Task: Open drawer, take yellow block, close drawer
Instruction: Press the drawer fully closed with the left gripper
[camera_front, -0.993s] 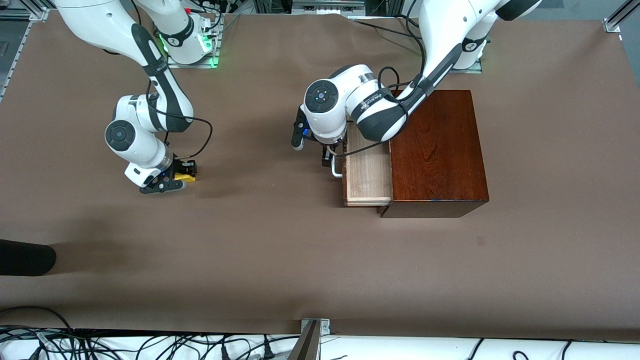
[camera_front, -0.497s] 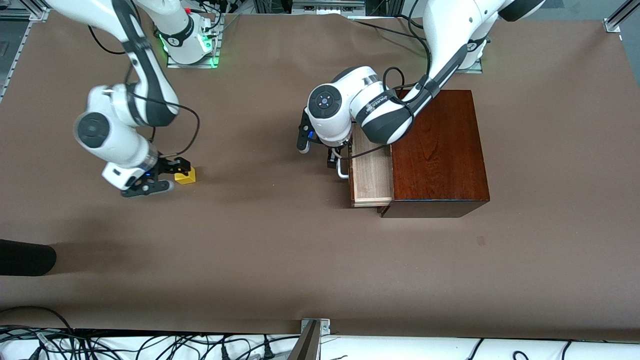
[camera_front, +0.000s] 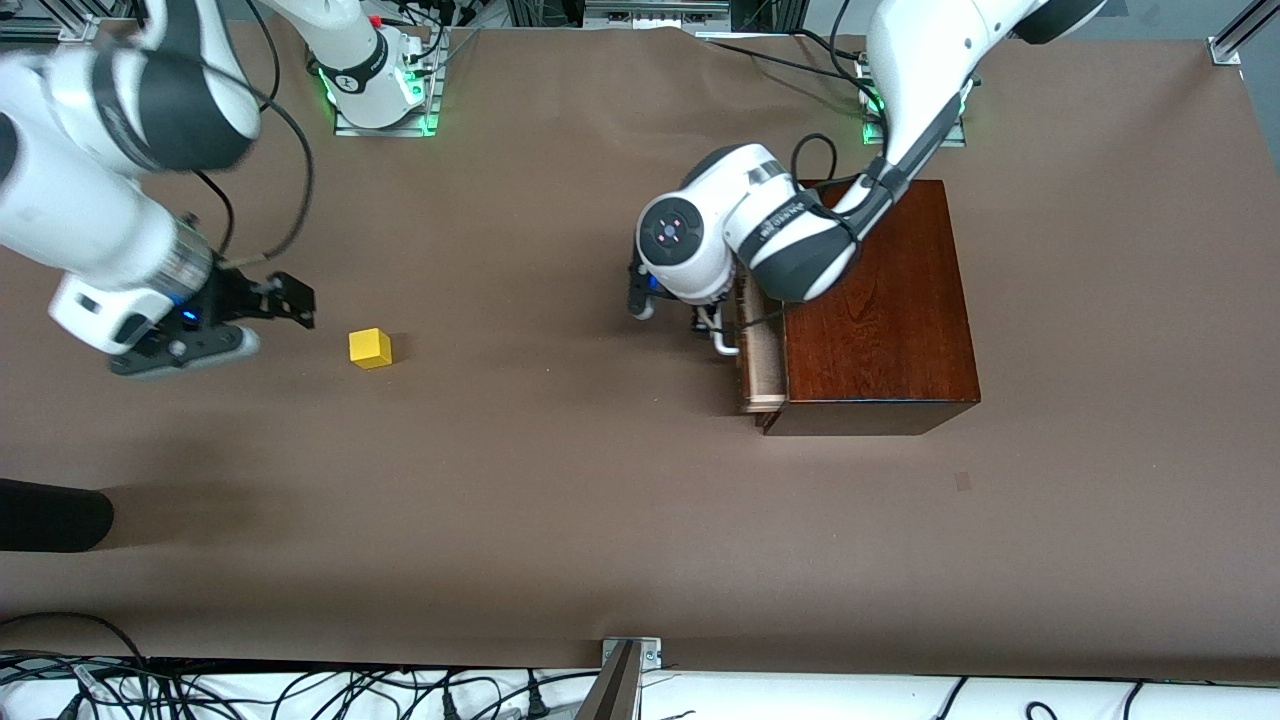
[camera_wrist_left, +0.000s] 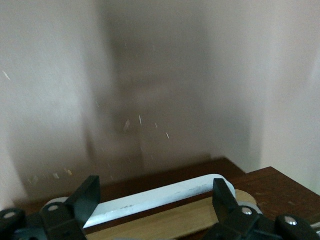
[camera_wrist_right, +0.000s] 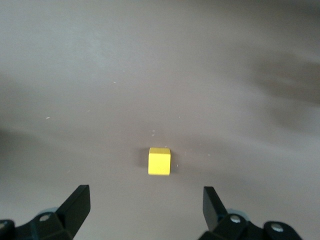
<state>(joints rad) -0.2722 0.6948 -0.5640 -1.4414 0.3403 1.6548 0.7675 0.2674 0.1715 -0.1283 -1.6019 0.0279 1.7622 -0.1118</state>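
While the brown bench carries everything, the biggest thing on it is the reddish-brown wooden box, standing toward my left arm's end. Its drawer sticks out only a little from the box, showing a thin strip of pale wood, so I judge that the closing step is in hand and not yet finished.

My left gripper is down at the drawer's front. In the left wrist view the white handle lies across between my two dark fingers, which stand spread on either side of it. They straddle the bar, but I cannot tell whether they touch it.

My right gripper is up over the bench near my right arm's end, with its fingers spread wide and nothing between them. This arm has no part in the drawer work and is still lifting away.

Smallest of all is the yellow block. It sits alone on the bare bench, well apart from the box and just beside my right gripper's place, resting flat and free of any grip. So the taking-out looks done.

Next, I think, my left arm must push the front straight in until it meets the box, keeping the push in line with the drawer so it does not jam.
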